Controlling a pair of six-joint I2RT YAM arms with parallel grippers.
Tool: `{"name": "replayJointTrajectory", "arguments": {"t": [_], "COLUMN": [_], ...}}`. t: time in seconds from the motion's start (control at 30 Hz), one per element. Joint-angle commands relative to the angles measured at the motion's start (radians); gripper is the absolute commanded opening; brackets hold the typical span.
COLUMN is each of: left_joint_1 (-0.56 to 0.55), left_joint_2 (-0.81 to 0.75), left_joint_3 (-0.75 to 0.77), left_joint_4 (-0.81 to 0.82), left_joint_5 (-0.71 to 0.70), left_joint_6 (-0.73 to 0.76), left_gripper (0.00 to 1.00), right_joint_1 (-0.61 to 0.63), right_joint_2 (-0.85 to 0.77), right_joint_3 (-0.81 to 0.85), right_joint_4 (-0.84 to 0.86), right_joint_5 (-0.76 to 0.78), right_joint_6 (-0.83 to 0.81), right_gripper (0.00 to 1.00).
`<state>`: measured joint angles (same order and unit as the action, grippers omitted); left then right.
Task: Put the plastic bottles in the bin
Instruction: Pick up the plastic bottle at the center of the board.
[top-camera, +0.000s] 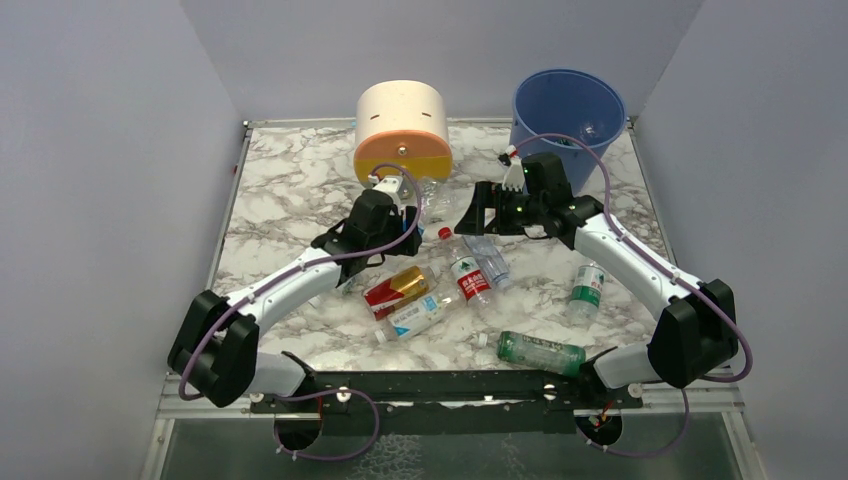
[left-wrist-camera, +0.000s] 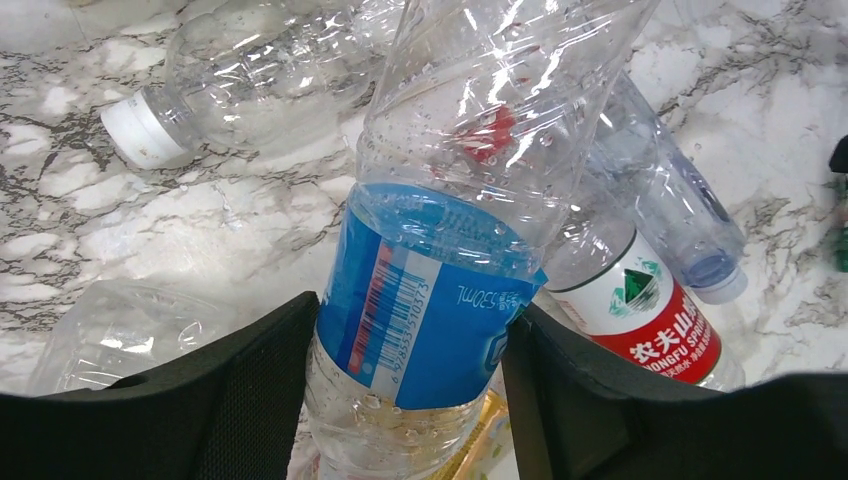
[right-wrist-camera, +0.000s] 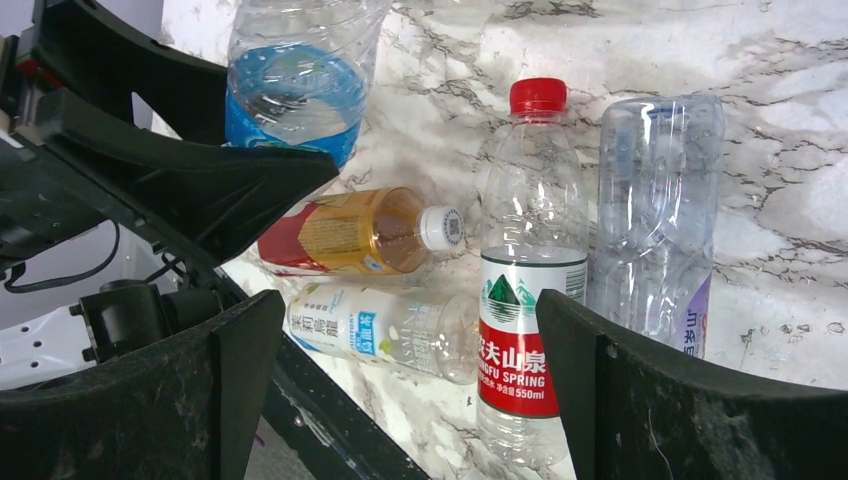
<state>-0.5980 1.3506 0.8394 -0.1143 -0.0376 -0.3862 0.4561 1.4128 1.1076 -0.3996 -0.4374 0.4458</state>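
My left gripper (left-wrist-camera: 410, 325) is shut on a clear plastic bottle with a blue label (left-wrist-camera: 430, 295), both pads pressing its sides. In the top view the left gripper (top-camera: 408, 212) is just in front of the drawer unit. The right gripper (top-camera: 478, 220) is open and empty, hovering over the heap. A red-labelled, red-capped bottle (right-wrist-camera: 530, 300) lies under it by its right finger (right-wrist-camera: 640, 390). A gold-and-red bottle (right-wrist-camera: 350, 235), a white-labelled bottle (right-wrist-camera: 370, 325) and a clear crumpled bottle (right-wrist-camera: 655, 210) lie around it. The blue bin (top-camera: 568, 105) stands at the back right, behind the right arm.
A cream-and-orange round drawer unit (top-camera: 402, 130) stands at the back centre, close to the left gripper. A green bottle (top-camera: 540, 352) lies near the front rail and a green-labelled one (top-camera: 587, 288) beside the right arm. Grey walls close in three sides of the marble table (top-camera: 290, 190).
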Motion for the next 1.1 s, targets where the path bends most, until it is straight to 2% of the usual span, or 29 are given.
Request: {"name": "replayJointTrajectory", "arguments": {"t": [0.0,0.6,1.07], "left_joint_1": [-0.008,-0.009,-0.01], "left_joint_2": [-0.065,-0.204,-0.209], "left_joint_3": [-0.004,-0.039,-0.052], "left_joint_4": [-0.028,-0.088,-0.039], "left_joint_5": [0.051,0.211,0.328], "left_joint_6": [-0.022,-0.101,-0.208], "left_gripper": [0.67,0.67,0.68], "right_joint_1": [-0.004,-0.004,-0.002], "right_joint_2": [-0.008,-0.032,-0.087], "right_joint_3": [0.04,0.055,0.014], "right_joint_4": [-0.01,0.046,0.208], "right_joint_5": [-0.027,-0.092,-0.196], "right_joint_6": [0.01,0.025,0.055], "right_gripper": [1.0,1.0,1.0]}}
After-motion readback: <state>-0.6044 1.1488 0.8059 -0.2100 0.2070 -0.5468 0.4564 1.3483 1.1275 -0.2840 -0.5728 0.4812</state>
